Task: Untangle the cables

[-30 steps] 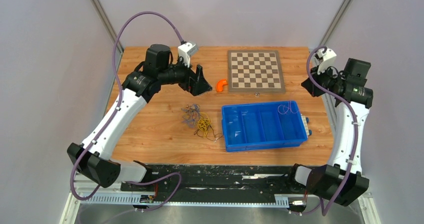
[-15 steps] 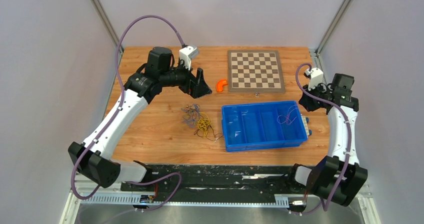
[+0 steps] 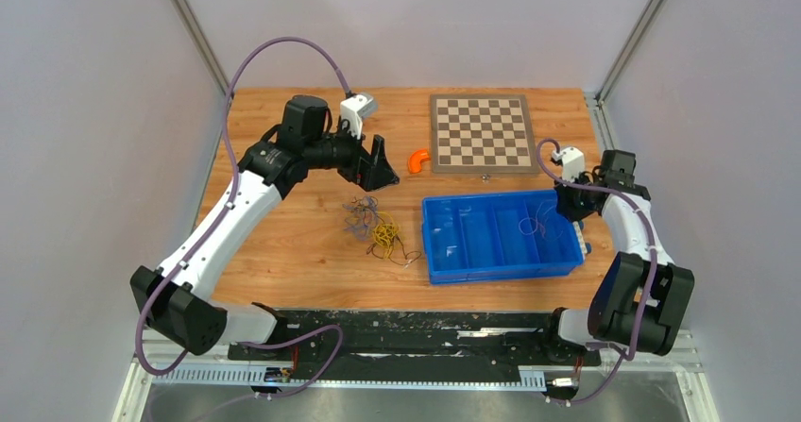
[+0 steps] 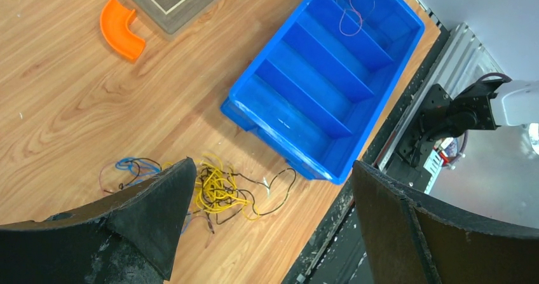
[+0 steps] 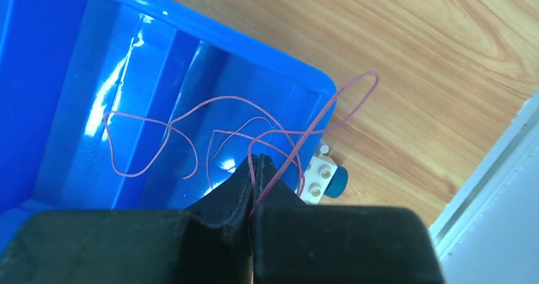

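The right end effector (image 5: 256,163) pinches a reddish cable (image 5: 370,74), seemingly above the blue bin's (image 3: 501,269) rightmost compartment; the tangled cables (image 4: 219,192) lie on the tabletop (image 3: 283,233) below the spread left end effector (image 4: 272,165), the nearer arm

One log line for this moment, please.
Right fingers: shut on pink wire over blue bin | Left fingers: open, clear of tangled wires

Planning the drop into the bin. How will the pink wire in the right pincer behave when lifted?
Probably floppy: the pink wire curls in loose loops from the right pincer. Likely light, being so thin. One loop pokes past the blue bin, so it may snag.
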Robot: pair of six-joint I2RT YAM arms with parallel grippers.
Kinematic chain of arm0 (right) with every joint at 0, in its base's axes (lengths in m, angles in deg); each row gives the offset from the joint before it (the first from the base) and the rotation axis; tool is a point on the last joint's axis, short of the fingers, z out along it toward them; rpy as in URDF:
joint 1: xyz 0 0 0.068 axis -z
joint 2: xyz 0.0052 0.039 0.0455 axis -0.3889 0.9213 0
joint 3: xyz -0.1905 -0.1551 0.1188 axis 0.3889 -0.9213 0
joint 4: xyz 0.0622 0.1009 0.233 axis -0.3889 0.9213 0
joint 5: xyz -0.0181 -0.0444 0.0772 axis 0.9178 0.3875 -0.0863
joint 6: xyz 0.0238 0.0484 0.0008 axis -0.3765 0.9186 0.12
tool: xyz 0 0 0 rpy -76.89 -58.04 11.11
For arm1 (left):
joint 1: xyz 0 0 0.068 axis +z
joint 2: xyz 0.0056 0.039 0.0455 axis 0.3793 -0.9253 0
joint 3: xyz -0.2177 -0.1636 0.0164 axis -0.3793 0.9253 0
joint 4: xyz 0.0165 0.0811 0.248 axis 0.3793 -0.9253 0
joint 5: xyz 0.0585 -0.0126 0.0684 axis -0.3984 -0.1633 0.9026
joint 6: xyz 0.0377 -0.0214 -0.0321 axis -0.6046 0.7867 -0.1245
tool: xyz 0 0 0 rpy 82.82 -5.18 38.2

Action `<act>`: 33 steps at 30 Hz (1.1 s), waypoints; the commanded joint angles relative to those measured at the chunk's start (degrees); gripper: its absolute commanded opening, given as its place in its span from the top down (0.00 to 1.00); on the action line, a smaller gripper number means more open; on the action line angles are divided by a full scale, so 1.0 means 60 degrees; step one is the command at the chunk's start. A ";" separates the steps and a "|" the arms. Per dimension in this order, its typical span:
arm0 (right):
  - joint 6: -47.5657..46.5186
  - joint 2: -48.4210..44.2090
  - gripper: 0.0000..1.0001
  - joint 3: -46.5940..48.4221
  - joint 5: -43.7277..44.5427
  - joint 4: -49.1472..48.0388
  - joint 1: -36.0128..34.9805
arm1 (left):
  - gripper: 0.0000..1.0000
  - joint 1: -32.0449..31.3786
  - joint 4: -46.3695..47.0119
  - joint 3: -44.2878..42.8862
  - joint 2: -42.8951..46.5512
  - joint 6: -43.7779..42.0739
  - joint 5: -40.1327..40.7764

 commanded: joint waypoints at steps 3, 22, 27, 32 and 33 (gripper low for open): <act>-0.0261 -0.1031 1.00 0.1085 0.0705 -0.0263 0.0223 | 0.00 0.0073 0.0220 0.0161 0.0468 -0.0258 0.0098; -0.0648 -0.1913 1.00 0.0541 0.2156 -0.0474 -0.0480 | 0.00 0.0096 0.0360 0.0283 0.0480 -0.0184 0.0099; -0.0728 -0.2182 1.00 0.0004 0.2436 -0.0667 -0.1054 | 0.00 0.0103 0.0476 0.0396 0.0519 -0.0142 0.0099; -0.0704 -0.2354 1.00 -0.0773 0.2715 -0.0716 -0.1575 | 0.00 0.0105 0.0539 0.0537 0.0565 -0.0137 0.0126; -0.0716 -0.2389 1.00 -0.0945 0.2722 -0.0742 -0.1644 | 0.00 0.0109 0.0553 0.0544 0.0574 -0.0137 0.0126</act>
